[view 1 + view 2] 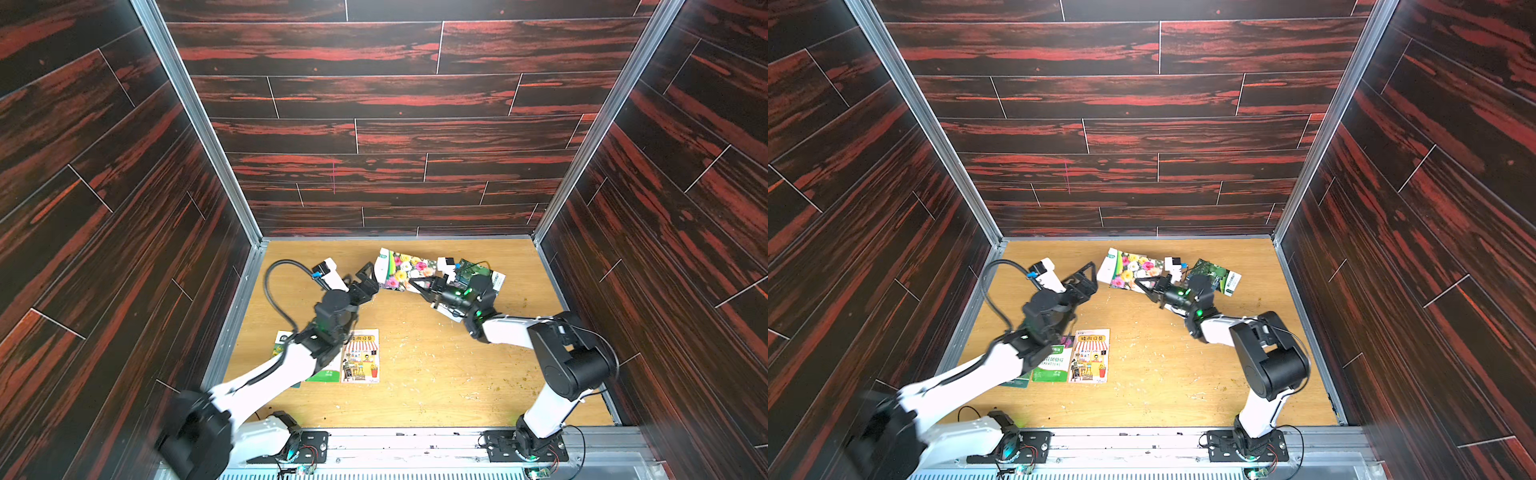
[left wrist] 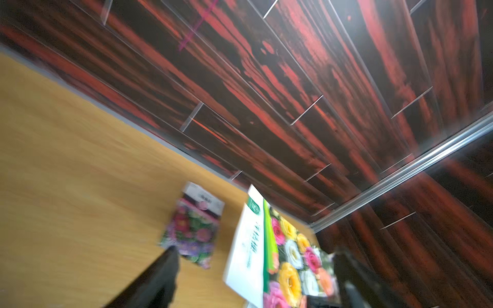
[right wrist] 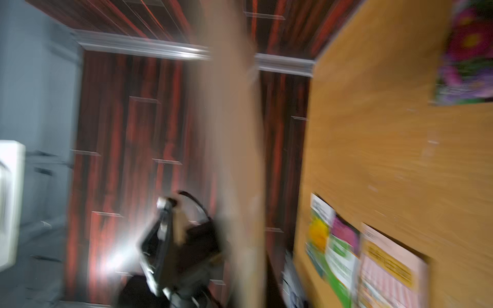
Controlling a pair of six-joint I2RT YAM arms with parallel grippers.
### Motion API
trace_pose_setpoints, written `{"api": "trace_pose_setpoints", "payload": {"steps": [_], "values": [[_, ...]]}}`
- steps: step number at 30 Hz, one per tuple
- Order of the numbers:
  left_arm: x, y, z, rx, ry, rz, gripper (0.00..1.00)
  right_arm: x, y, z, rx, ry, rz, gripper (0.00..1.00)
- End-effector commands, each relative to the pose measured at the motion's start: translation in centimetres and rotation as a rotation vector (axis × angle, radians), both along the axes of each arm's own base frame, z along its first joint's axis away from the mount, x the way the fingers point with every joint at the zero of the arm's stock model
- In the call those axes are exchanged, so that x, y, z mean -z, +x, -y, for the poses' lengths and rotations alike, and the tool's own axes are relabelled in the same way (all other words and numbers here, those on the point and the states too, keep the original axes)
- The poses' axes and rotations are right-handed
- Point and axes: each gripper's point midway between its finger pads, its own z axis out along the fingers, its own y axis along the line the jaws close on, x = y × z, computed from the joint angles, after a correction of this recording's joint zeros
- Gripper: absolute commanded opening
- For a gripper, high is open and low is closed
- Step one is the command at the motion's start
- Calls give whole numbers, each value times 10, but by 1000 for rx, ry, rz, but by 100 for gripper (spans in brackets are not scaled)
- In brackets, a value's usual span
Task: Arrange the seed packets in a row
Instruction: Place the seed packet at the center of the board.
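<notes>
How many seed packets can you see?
6: yellow-flower packet, green packet, shop packet side by side in front; rose packet in the right gripper; leafy packet behind that arm; purple-flower packet beside the rose one. Another may hide under that arm.

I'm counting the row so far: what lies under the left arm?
Two packets partly show: a green-banded packet beside the cartoon shop packet, and a yellow-flowered packet. The left arm covers the rest of both.
</notes>
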Motion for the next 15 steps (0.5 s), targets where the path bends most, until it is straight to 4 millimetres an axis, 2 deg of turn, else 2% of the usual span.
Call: {"api": "trace_pose_setpoints", "payload": {"steps": [1,3,5,8,11,13,15], "values": [[20,-11,-25,49,282,-113,99,23,-54,-1,-291,-159,48,0],[22,-11,-26,138,297,-144,100,32,-73,3,-351,-246,61,0],[33,-10,-22,221,341,-194,100,33,-91,7,-398,-306,91,0],[58,-10,-7,363,393,-264,100,30,-112,12,-449,-324,120,0],[62,-14,31,602,301,-262,100,25,-132,10,-509,-290,141,0],[54,-17,56,750,225,-265,100,19,-147,4,-560,-269,173,0],[39,-29,80,943,173,-242,100,17,-155,-1,-593,-283,201,0]]}}
